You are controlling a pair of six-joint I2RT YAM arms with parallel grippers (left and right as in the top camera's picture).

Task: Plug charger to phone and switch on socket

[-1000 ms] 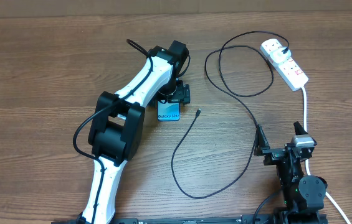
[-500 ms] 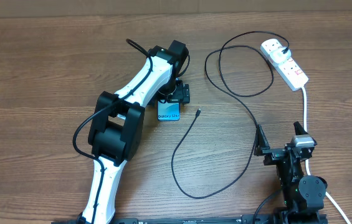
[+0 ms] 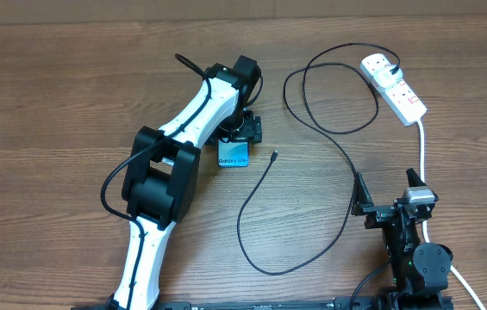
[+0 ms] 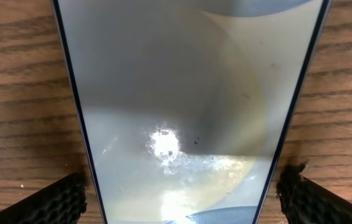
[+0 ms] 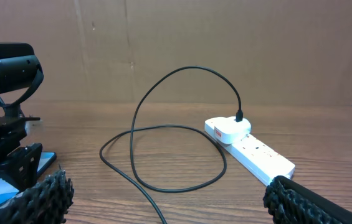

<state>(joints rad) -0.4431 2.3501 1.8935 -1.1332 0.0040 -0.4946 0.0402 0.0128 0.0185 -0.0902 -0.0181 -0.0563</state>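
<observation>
Wood-grain table (image 3: 53, 103), cardboard wall (image 5: 225, 37) beyond socket (image 5: 250, 146)

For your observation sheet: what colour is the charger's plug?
White; the plug shows best in the right wrist view.

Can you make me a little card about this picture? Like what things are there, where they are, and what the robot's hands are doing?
phone: flat on the table, screen up
charger: black cable looping over the table
charger tip: lying loose beside the phone, not plugged into it
white plug: sitting in the socket
socket: white strip, far right side
left gripper: jaws either side of the phone, close to its edges; cannot tell if squeezing
right gripper: open, holding nothing
</observation>
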